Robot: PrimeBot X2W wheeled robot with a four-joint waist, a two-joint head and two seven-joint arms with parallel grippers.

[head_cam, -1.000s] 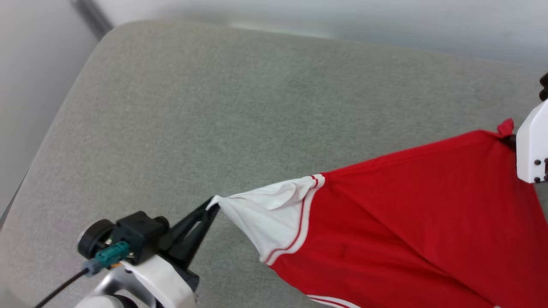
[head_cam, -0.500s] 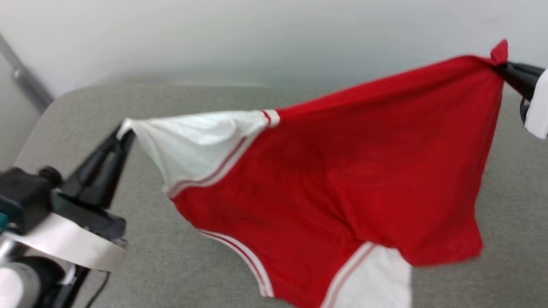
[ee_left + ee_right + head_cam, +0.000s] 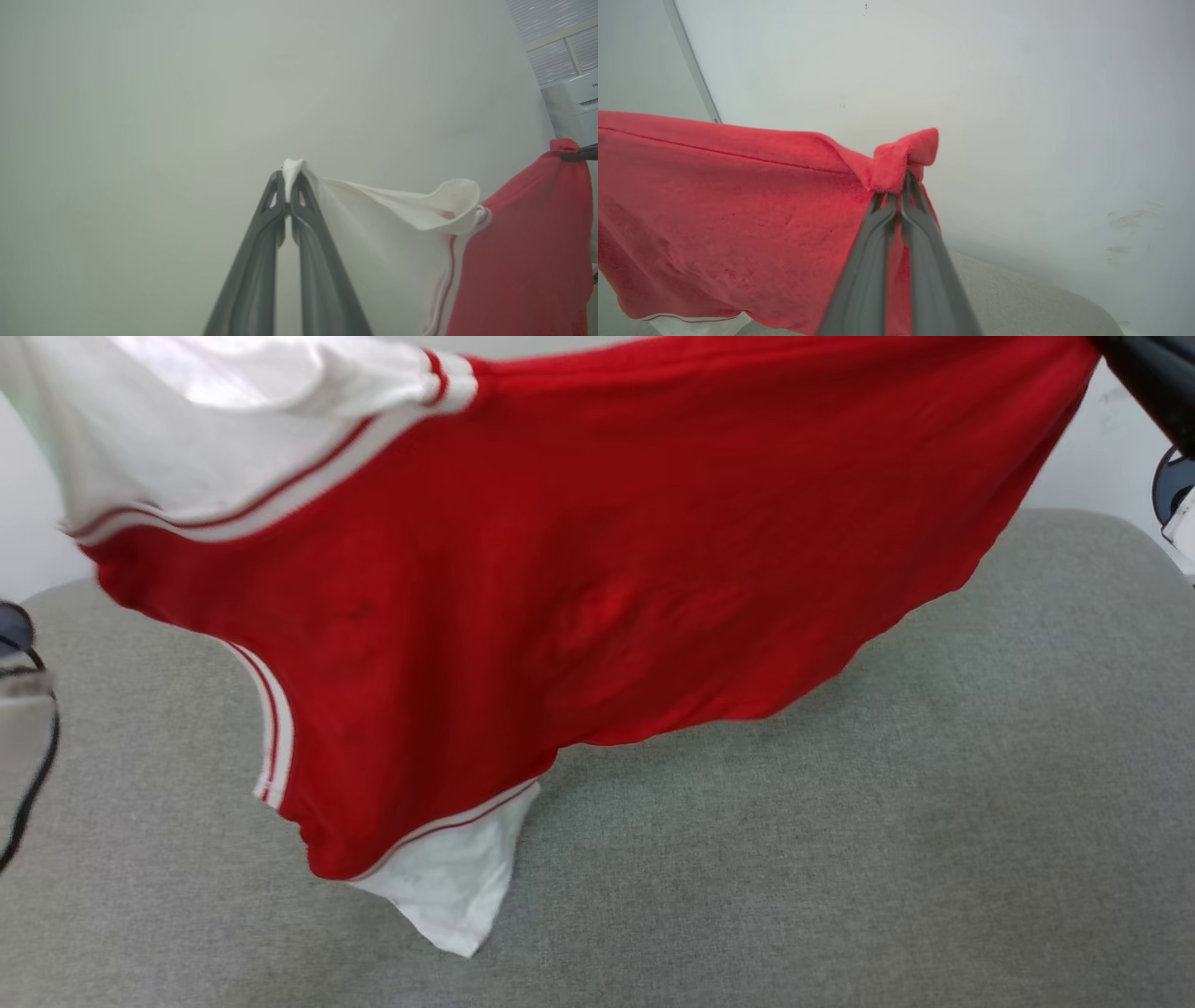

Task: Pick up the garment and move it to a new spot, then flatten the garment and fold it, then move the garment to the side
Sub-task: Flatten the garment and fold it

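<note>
Aloft, holding the garment [image 3: 597, 569] stretched wide between both arms, above a grey padded surface [image 3: 840, 859] and before a pale wall [image 3: 140, 93]. Pinching the tip of one white sleeve [image 3: 373, 224] with the left gripper [image 3: 289, 184], jaws pressed together on it, a small tuft of white cloth poking out past the fingertips. Clamping a bunched red corner [image 3: 896, 158] with the right gripper [image 3: 899, 191], jaws likewise closed on the fabric, a red fold sticking up above them. Showing plain red cloth to the head camera, taut along the top edge, sagging into a curved hem toward the right. Red-and-white striped trim [image 3: 275, 737] down the left side, edging an opening. Lowest of all, second white sleeve [image 3: 453, 887], dangling at the lower left with its tip close to the surface; touching or not, cannot tell. Slightly blurred across the head view.
</note>
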